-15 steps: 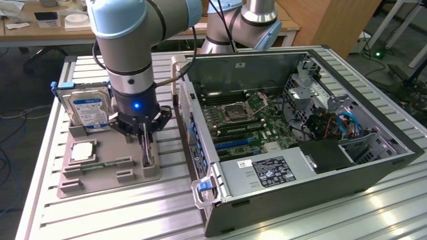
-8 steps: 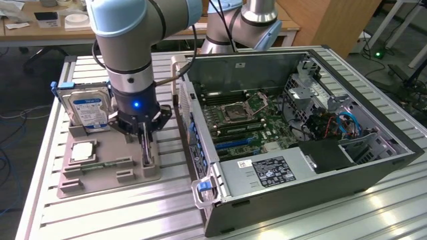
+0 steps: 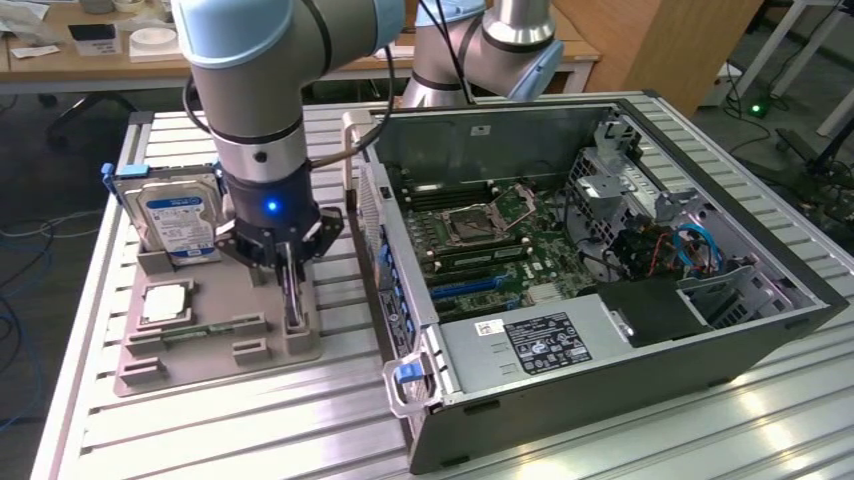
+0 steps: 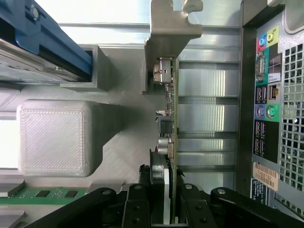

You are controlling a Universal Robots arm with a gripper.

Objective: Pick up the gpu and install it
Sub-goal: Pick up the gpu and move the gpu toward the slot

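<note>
The jaws are closed narrowly on the gpu, upright at the tray in the exterior view's lower left. Grasp done; seating it in the case remains.

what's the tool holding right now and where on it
The gpu: the tool is clamped across the card's thin edge, at the part away from its metal bracket.

Wooden desk behind; wooden cabinet; cables on floor.
</note>
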